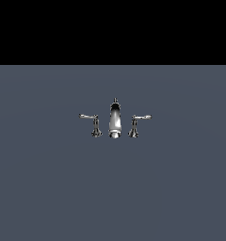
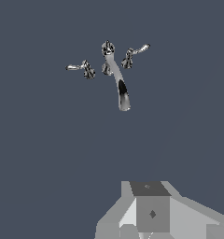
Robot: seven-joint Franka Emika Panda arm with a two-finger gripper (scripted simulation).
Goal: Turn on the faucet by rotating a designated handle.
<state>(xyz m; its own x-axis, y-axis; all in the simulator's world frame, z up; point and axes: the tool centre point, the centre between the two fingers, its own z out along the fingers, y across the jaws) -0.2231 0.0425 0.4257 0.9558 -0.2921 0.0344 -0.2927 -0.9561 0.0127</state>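
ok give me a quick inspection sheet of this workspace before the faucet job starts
Surface: flat grey floor, bare around the set.
Job's things: chrome faucet, spout in the middle; the handle on the exterior view's left, lever pointing outward, untouched; twin handle on the right.
Clutter: nothing seen.
Grippers: gripper body shows in the wrist view, far from the faucet; fingers visible.
Cables: nothing seen.
Surroundings: black band above the floor.
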